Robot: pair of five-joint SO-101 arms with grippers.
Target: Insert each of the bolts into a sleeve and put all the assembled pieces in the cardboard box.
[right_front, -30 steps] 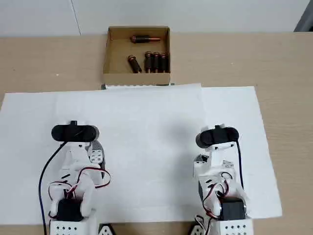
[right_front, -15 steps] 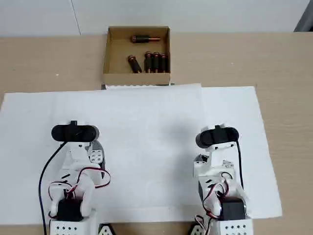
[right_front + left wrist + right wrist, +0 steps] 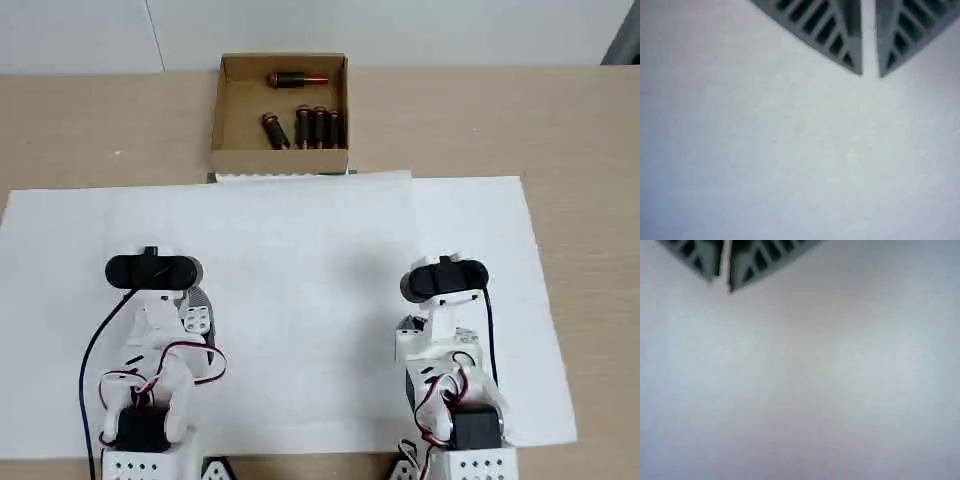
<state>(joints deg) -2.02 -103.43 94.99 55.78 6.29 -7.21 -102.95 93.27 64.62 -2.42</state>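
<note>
The pieces (image 3: pixel 318 127) lie in the box (image 3: pixel 283 160) at the desk's (image 3: pixel 580 130) far side, so your main risk, as I judge it, is a needless reach that clips the box wall and shoves it or spills them. Your wrist views give you the left claw (image 3: pixel 869 72) and right claw (image 3: pixel 720 284), each drawn together on nothing over the paper (image 3: pixel 300 250). The high view adds the box and what is in it.

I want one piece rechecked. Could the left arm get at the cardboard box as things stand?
Probably yes: the left gripper hangs over bare white paper, nothing stands on that sheet short of the cardboard box, and the box's top is open. Whether the arm's reach stretches that far is unclear.
</note>
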